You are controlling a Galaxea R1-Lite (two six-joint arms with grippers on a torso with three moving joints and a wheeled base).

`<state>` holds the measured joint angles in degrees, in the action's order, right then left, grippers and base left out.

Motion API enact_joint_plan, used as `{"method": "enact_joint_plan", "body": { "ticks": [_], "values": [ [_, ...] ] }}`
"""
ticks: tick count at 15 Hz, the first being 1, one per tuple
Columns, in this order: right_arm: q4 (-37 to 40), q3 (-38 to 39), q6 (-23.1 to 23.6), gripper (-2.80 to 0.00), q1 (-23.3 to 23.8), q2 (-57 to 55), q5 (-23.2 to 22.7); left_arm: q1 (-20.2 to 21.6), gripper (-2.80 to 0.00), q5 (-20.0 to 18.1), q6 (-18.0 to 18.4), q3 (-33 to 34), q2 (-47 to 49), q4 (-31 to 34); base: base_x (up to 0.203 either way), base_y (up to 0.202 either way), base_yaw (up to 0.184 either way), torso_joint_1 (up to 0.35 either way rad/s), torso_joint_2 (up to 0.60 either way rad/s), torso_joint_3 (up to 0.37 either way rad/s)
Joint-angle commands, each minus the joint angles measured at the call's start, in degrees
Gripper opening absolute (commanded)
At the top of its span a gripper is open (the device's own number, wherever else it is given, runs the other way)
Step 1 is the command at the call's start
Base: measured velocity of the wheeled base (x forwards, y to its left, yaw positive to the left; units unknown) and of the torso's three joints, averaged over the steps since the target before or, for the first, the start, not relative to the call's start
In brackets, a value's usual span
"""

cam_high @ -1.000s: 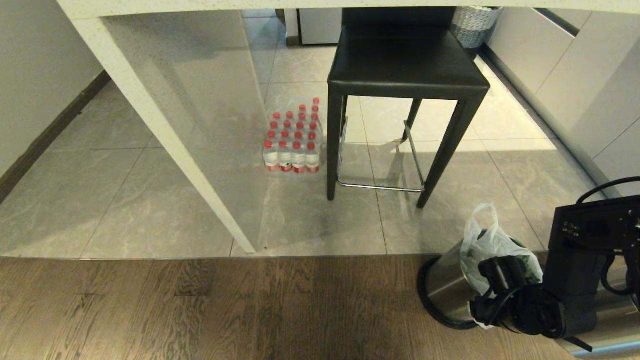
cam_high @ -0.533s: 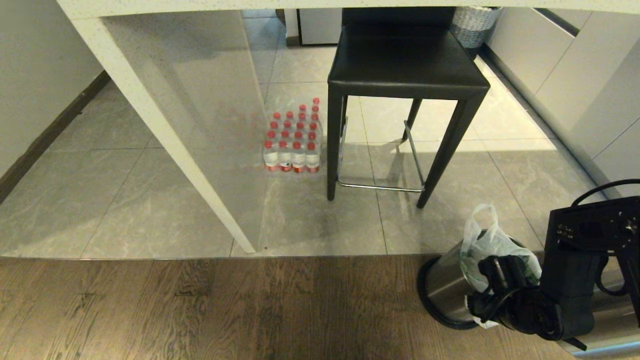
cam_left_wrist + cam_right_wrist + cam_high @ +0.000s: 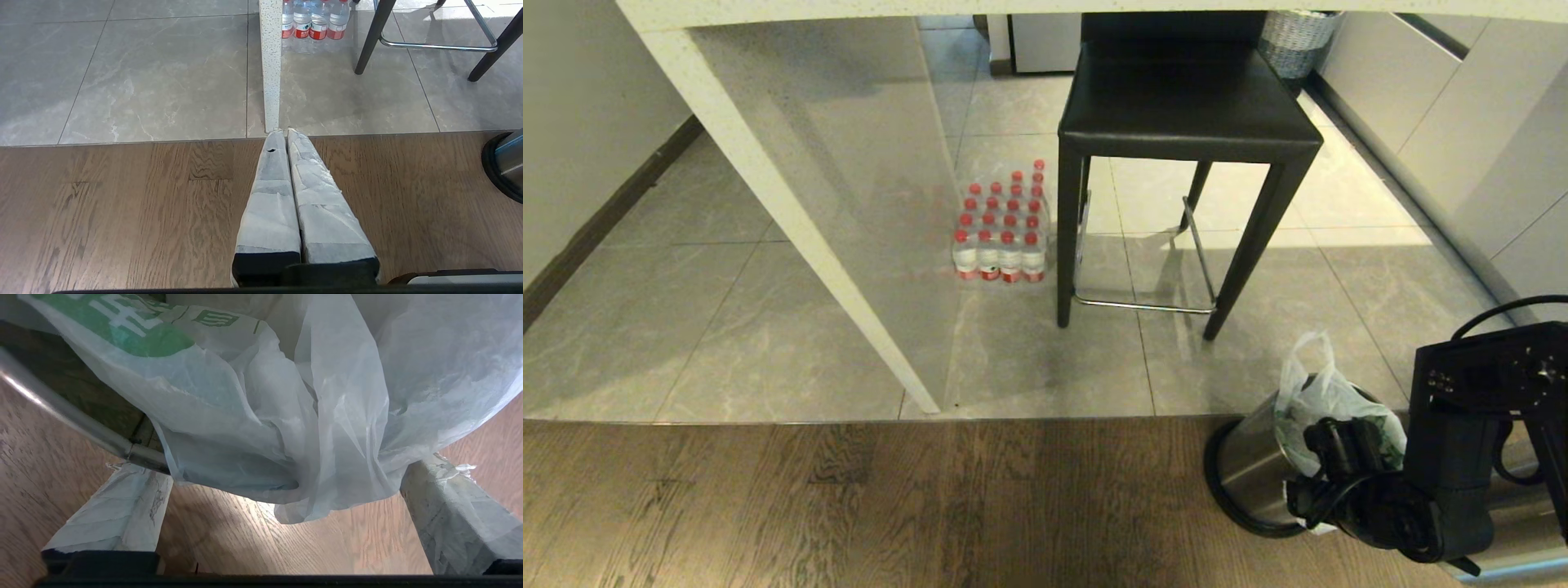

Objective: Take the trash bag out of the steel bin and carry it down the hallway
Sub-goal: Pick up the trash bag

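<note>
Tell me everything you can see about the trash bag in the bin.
The trash bag is thin, crinkly, translucent white plastic with green print. It sits in the steel bin on the wooden floor, its top bulging above the rim, with one loop handle standing up. In the right wrist view a hanging fold drops between the open right gripper fingers, which have not closed on it.

The right pincer (image 3: pixel 1327 457) hides the steel bin's (image 3: pixel 1245 465) rim (mostly covered).
</note>
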<state>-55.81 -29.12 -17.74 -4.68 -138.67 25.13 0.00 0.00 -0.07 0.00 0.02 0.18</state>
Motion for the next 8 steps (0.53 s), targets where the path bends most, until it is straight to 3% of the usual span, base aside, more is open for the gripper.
{"method": "enact_joint_plan", "body": {
  "ticks": [1,8],
  "values": [
    [-0.7,-0.06,-0.11,-2.8,-0.06,-0.29,0.1,0.0,-2.8,0.0,-0.01,0.0,-0.02,0.0,0.0,0.0,0.0,0.0,0.0,0.0],
    [-0.7,0.63,0.16,-2.8,-0.24,0.05,0.19,0.0,-2.8,0.0,-0.01,0.0,-0.02,0.0,0.0,0.0,0.0,0.0,0.0,0.0]
  ]
}}
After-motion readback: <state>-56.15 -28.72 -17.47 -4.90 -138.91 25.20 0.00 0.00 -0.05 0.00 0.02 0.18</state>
